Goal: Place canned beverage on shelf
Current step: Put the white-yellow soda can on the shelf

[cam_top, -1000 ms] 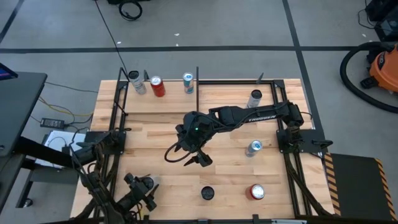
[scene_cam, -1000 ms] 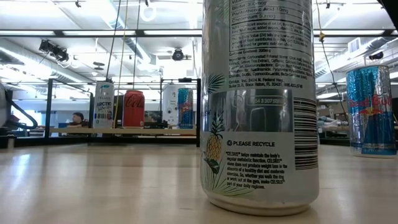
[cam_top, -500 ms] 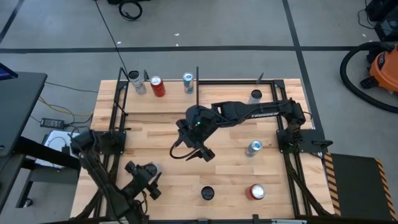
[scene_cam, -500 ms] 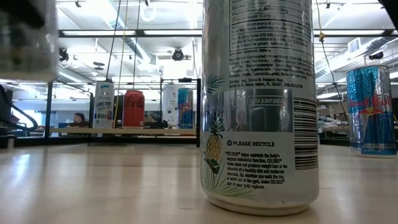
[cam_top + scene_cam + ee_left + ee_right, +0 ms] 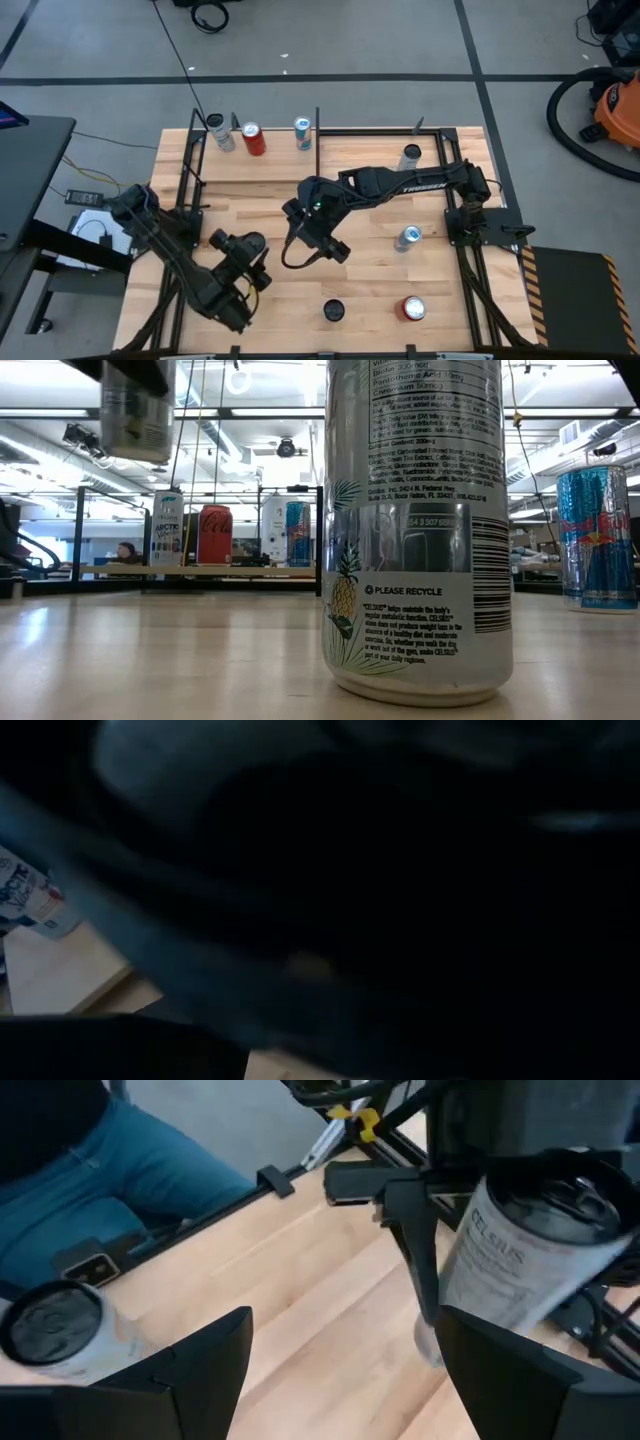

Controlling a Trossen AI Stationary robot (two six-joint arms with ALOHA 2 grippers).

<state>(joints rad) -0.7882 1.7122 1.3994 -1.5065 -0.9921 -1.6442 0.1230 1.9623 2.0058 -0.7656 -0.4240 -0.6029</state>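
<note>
My left gripper (image 5: 243, 262) is shut on a silver Celsius can, which shows in the right wrist view (image 5: 520, 1270) and high at the left of the low view (image 5: 137, 415), well above the near-left part of the table. The shelf (image 5: 200, 570) stands at the table's far left, with three cans (image 5: 253, 138) upright on its board. My right gripper (image 5: 315, 250) is open and empty over the table's middle (image 5: 330, 1380). The left wrist view is dark and blurred. My left gripper pinches the can's side wall (image 5: 450, 1270) between its two fingers. One finger (image 5: 412, 1260) runs down the side from above, and the gripper body sits beside the can. The can hangs in the gripper, lifted clear of the table.
Loose cans stand on the table: a dark-topped one near the front edge (image 5: 333, 310), a red-topped one (image 5: 412, 308), a silver one (image 5: 408, 237) and one at the far right (image 5: 411, 155). A person in jeans (image 5: 100, 1170) is beside the table.
My left gripper has gone up and toward the table's far edge and middle with the can. The can has come into the low view's upper left, clear of the table.
</note>
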